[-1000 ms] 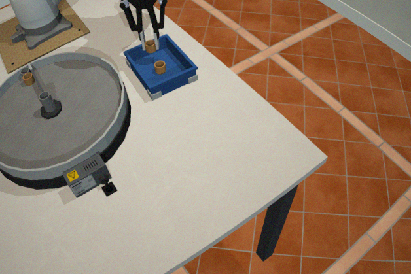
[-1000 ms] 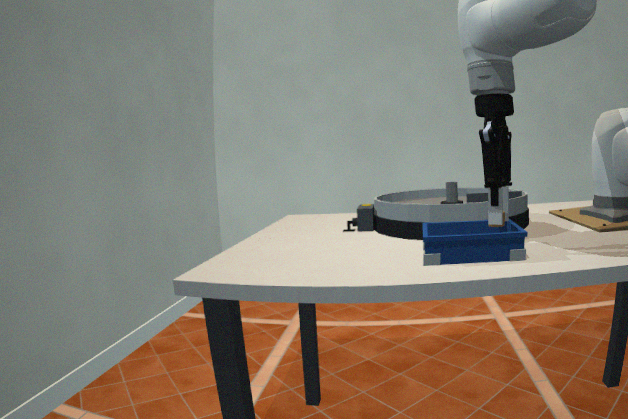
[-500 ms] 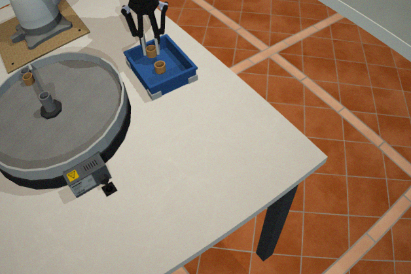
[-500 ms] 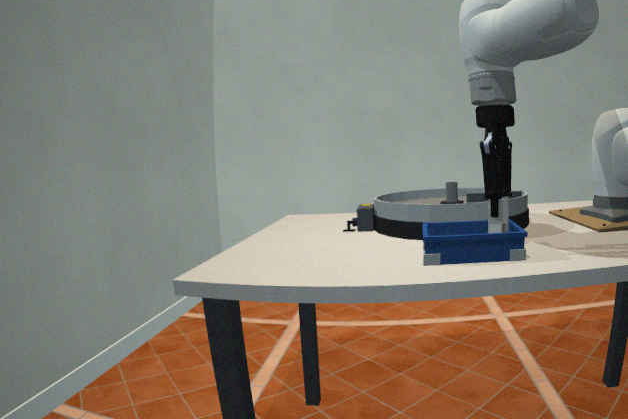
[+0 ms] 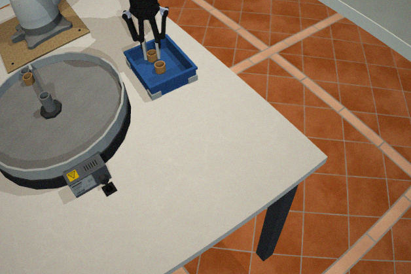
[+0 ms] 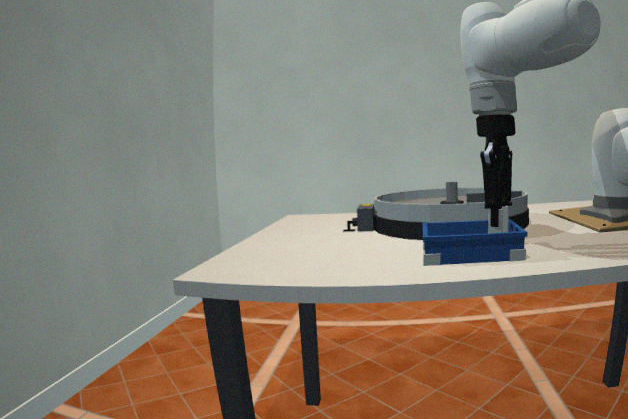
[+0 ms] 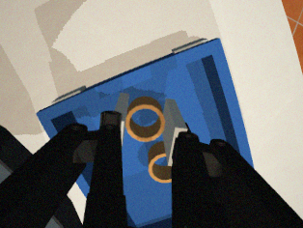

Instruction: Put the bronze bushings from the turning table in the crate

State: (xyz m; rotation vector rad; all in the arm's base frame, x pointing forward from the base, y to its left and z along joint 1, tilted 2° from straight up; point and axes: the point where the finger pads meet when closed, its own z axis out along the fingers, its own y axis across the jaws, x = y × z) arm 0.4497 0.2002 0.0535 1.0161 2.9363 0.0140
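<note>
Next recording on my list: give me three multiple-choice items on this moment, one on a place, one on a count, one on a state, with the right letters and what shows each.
1. Where is the pincer?
A. over the round grey turning table
B. inside the blue plastic crate
C. above the bare table top

2. How many bronze bushings remain on the turning table?
A. none
B. one
C. three

3. What is the pincer's state?
A. open
B. shut on nothing
C. shut on a bronze bushing

Answers:
1 B: the pincer reaches down into the blue plastic crate.
2 B: one bronze bushing stands on the round grey turning table, beside a steel bushing.
3 C: its fingers flank a bronze bushing; another loose bushing rests nearby.
</note>
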